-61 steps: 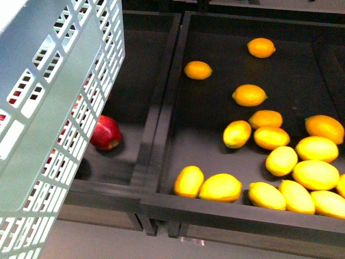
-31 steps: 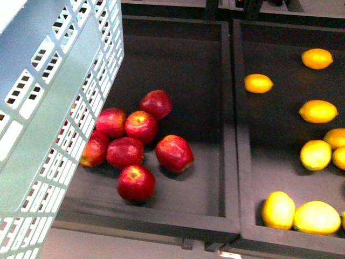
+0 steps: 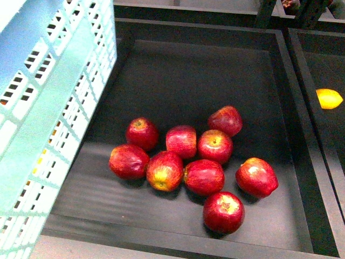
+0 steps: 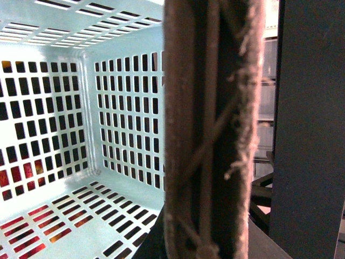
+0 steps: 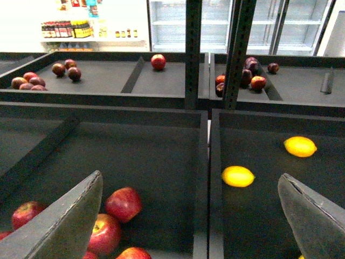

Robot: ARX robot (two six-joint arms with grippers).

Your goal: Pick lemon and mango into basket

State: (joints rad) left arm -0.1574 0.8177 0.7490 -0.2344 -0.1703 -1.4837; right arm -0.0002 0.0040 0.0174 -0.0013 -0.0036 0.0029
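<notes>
The light turquoise slotted plastic basket (image 3: 54, 108) is hanging tilted left of the black apple tray (image 3: 188, 70), seemingly awaiting fruit. The small yellow oval lemon (image 3: 329, 99) is lying right of that tray. The right gripper (image 5: 188, 175) is spreading its fingers (image 5: 70, 221), probably readying a grasp. The left gripper is holding the basket by its handle.

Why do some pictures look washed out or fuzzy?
Front view: the basket wall glows pale and soft, the apples are crisp with shine spots. Left wrist view: the handle looms close. Right wrist view: far shelves are bleached white; the pincer fingers look soft.
</notes>
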